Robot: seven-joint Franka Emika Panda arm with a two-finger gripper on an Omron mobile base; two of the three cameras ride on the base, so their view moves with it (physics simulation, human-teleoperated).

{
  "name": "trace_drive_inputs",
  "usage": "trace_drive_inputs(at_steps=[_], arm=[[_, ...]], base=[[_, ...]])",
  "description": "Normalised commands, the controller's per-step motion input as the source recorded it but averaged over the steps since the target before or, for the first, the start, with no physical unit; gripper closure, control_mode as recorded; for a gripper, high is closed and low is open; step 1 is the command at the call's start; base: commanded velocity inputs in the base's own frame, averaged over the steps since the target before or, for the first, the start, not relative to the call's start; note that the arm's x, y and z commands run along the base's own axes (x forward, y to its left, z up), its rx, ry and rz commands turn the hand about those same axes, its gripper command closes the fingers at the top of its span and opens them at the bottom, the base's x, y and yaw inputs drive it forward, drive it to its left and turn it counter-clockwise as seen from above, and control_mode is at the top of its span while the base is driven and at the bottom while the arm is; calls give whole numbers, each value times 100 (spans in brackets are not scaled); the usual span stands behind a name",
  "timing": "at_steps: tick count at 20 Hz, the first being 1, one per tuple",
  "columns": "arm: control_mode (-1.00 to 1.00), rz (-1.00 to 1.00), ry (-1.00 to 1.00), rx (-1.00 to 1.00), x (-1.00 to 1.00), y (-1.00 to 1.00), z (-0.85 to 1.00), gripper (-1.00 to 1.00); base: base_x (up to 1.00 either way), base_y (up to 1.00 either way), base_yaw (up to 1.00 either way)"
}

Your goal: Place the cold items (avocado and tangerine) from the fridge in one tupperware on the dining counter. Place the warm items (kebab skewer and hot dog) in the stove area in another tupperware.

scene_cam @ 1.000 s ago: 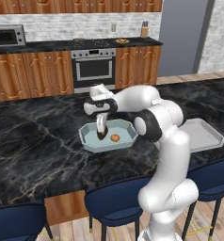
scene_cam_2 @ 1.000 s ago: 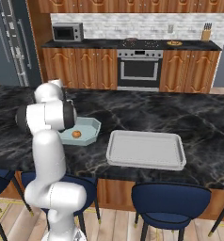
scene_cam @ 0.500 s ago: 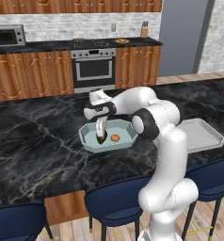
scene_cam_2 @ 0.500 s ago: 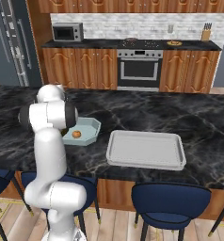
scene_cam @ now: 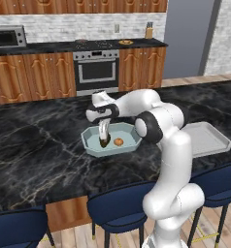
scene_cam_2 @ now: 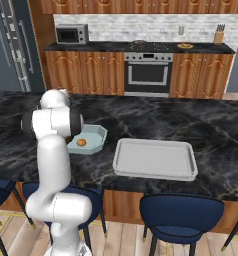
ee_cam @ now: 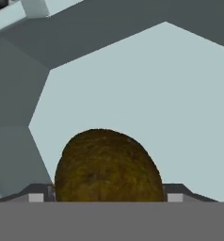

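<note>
A pale blue eight-sided tupperware [scene_cam: 90,146] sits on the dark marble dining counter. Inside it lie the brown avocado [scene_cam: 104,144] and, just to its right, the orange tangerine [scene_cam: 118,142]. My gripper [scene_cam: 104,139] points straight down into the tupperware, its fingers on either side of the avocado. In the hand view the avocado [ee_cam: 107,164] rests on the tupperware floor [ee_cam: 156,94], and a fingertip [ee_cam: 36,197] stands close at each flank; contact cannot be made out. From the right base view the tangerine [scene_cam_2: 81,142] shows in the tupperware [scene_cam_2: 95,136]. Kebab skewer and hot dog are too small to pick out.
A wide, shallow grey container [scene_cam: 207,140] lies on the counter to the right of the arm, also in the right base view [scene_cam_2: 156,159]. Blue stools line the near edge. Stove and oven [scene_cam: 94,70] stand at the back wall, the fridge [scene_cam_2: 13,50] at far left.
The hand has sunk a little lower into the blue tupperware with the avocado between its fingers. The tangerine and the grey container have not moved.
</note>
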Motion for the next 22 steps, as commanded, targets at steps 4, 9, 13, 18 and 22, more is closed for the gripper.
trace_drive_inputs(at_steps=[4, 9, 13, 18, 22], arm=[[-100, 0, -7, 3, 0, 0, -2, -100], [-100, -1, -16, 11, -22, -1, 10, -100], [-100, -7, -13, 10, -36, -4, 31, -100], [-100, -9, -20, 10, -47, -1, 34, -100], [-100, -17, -22, 10, -86, -6, 37, -100]], base=[[0, 0, 0], [0, 0, 0], [0, 0, 0], [0, 0, 0], [0, 0, 0]])
